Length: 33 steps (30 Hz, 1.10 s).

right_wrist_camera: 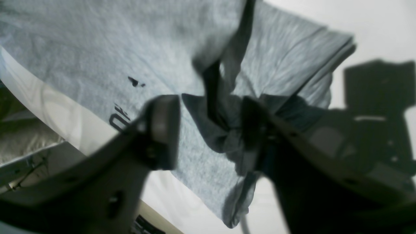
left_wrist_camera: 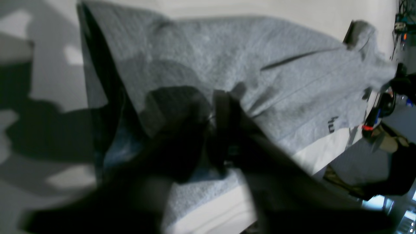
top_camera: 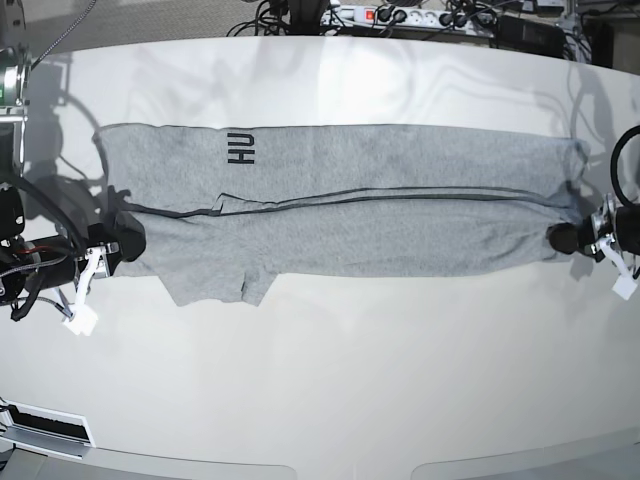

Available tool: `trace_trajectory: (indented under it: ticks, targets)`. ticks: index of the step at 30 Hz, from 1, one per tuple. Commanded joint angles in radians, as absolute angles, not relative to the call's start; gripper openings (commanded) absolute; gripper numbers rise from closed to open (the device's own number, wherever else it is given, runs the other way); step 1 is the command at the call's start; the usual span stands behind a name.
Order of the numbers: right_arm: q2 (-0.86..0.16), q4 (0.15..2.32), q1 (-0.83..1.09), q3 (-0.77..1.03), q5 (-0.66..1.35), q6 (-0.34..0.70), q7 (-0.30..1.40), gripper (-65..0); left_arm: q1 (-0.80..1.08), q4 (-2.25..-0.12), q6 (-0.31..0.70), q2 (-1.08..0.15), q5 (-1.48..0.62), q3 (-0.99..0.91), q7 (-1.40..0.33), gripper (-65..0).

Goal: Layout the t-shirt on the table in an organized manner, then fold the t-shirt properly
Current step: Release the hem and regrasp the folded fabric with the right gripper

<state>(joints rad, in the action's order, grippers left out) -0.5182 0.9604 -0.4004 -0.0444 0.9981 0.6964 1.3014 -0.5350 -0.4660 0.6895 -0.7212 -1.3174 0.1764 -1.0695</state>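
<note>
The heather-grey t-shirt (top_camera: 350, 215) lies stretched lengthwise across the white table (top_camera: 330, 400), its near half folded over along a dark hem line, with black lettering (top_camera: 241, 149) showing. My right gripper (top_camera: 125, 245) is at the shirt's left end. In the right wrist view its jaws (right_wrist_camera: 208, 130) stand wide apart, a loose bunch of t-shirt (right_wrist_camera: 81, 48) fabric between them. My left gripper (top_camera: 562, 239) is at the shirt's right end. In the blurred left wrist view its dark fingers (left_wrist_camera: 209, 120) look slightly parted over the t-shirt (left_wrist_camera: 243, 58).
A power strip and cables (top_camera: 400, 15) lie along the table's far edge. White tags dangle from both wrists (top_camera: 80, 320) (top_camera: 625, 288). The curved table edge (right_wrist_camera: 48, 104) runs close to the lettering side of the shirt.
</note>
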Motion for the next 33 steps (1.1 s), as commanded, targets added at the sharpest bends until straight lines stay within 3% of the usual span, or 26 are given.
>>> trace_trajectory:
  ticks: [1,4,7,11,16,20,24,33]
  targets:
    - [-0.54,0.976,-0.438,-0.039,1.0,0.698,1.294,-28.2,-0.56,-0.478,0.698,-0.748,-1.336,0.17,-1.045,-41.0]
    - [-0.54,0.976,-0.465,-0.039,0.991,0.698,1.29,-27.3,-0.56,-0.478,0.698,-0.748,-1.31,0.17,-0.992,-33.4]
    - [-0.54,0.976,-0.493,-0.039,0.995,0.698,1.236,-27.3,-0.56,-0.477,0.698,-0.748,-1.242,0.17,-0.937,-33.4]
    - [-0.527,0.975,-0.496,-0.039,0.967,0.63,1.029,-27.3,-0.56,-0.477,0.698,-0.748,-1.212,0.17,-0.916,-33.4]
    - [-0.434,0.975,-0.49,-0.039,0.663,0.572,0.844,-27.3,-0.559,-0.477,0.698,-0.744,-1.208,0.17,-0.937,-33.4]
    - [-0.346,0.959,-0.479,-0.039,0.522,0.498,0.794,-27.3,-0.556,-0.477,0.698,-0.739,-1.2,0.17,-0.942,-33.4]
    - [-0.282,0.904,-0.479,-0.039,0.453,0.49,0.739,-27.3,-0.545,-0.477,0.698,-0.725,-1.201,0.17,-0.942,-33.4]
    - [-0.247,0.795,-0.477,-0.039,0.367,0.447,0.638,-27.3,-0.468,-0.477,0.698,-0.709,-1.201,0.17,-0.941,-33.4]
